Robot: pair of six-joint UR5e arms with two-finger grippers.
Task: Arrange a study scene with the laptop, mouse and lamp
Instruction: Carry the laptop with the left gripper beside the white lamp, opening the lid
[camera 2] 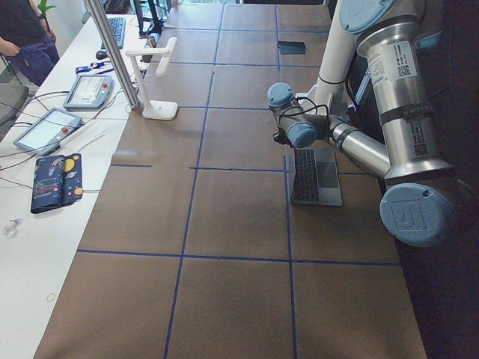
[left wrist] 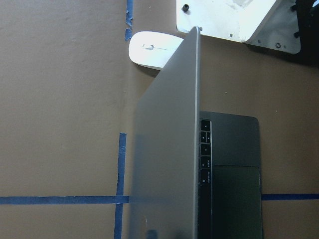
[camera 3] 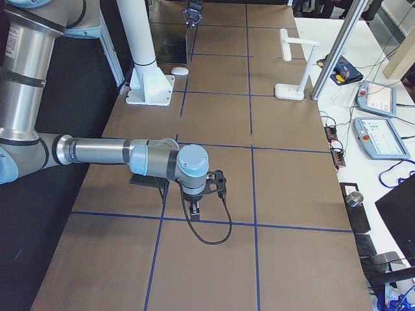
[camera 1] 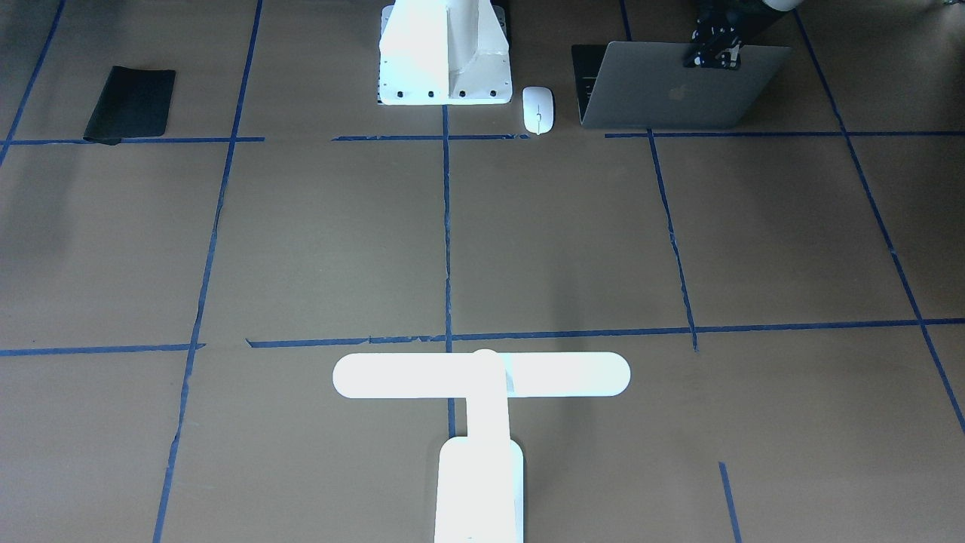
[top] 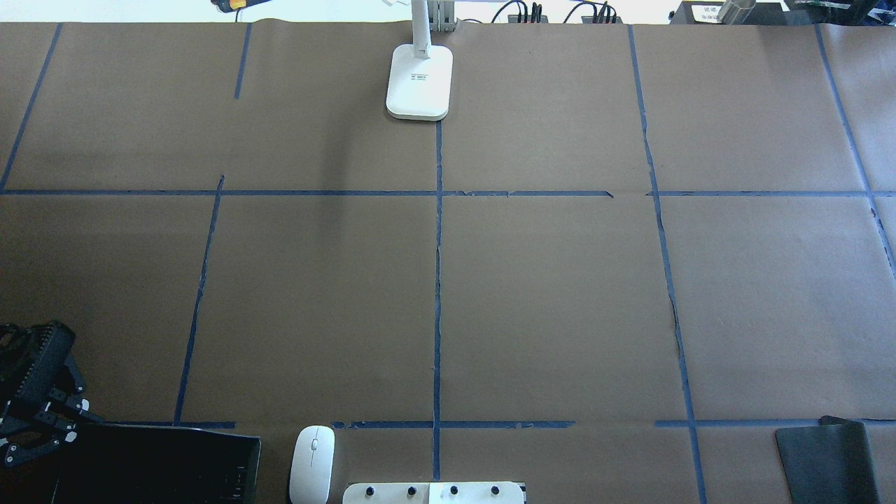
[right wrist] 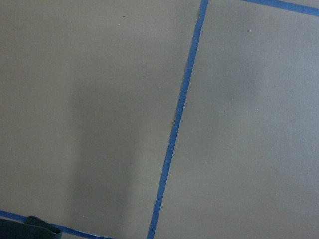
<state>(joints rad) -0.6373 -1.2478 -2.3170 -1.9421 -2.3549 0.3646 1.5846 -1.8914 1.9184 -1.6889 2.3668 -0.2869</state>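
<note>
The space-grey laptop (camera 1: pixel 678 94) stands open at the near-left corner of the table, next to the robot's base, with its lid raised. My left gripper (camera 1: pixel 712 54) straddles the lid's top edge and is closing on it. In the left wrist view the lid (left wrist: pixel 167 149) shows edge-on, with the keys and trackpad to its right. The white mouse (camera 1: pixel 537 109) lies between the laptop and the pedestal. The white lamp (camera 1: pixel 482 377) stands at the far middle edge. My right gripper (camera 3: pixel 196 204) hovers low over bare table; I cannot tell whether it is open or shut.
The white bolted pedestal (camera 1: pixel 445 56) stands at the table's near middle. A black rectangular pad (camera 1: pixel 132 102) lies at the near right corner. Blue tape lines mark a grid on the brown table (top: pixel 546 301). Tablets and cables lie beyond the far edge.
</note>
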